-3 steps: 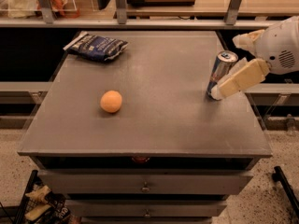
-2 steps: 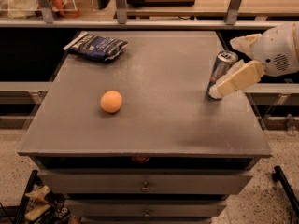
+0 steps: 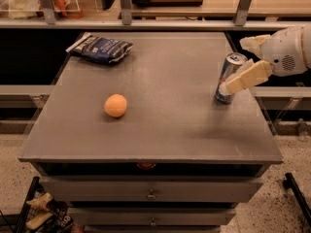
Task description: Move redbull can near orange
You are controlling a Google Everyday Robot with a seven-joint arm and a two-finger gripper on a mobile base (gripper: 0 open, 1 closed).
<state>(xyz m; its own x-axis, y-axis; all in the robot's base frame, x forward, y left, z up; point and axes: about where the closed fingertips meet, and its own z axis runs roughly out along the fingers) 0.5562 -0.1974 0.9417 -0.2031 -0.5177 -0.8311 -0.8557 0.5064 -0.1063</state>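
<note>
The redbull can (image 3: 226, 81), slim, blue and silver, stands on the grey table (image 3: 165, 130) near its right edge. My gripper (image 3: 233, 66) reaches in from the right and is open, with the can between its cream fingers (image 3: 245, 77): one lies across the can's front, the other sits behind its top. The orange (image 3: 115, 105), small and round, lies on the table's left half, well apart from the can and gripper.
A dark blue crinkled snack bag (image 3: 100, 48) lies at the table's back left corner. A shelf rail with metal posts (image 3: 125, 4) runs behind the table. Drawers (image 3: 150, 193) sit below the front edge. The table's right edge is close beside the can.
The gripper has shifted slightly left and down, closing in around the can. The can and the orange have not moved.
</note>
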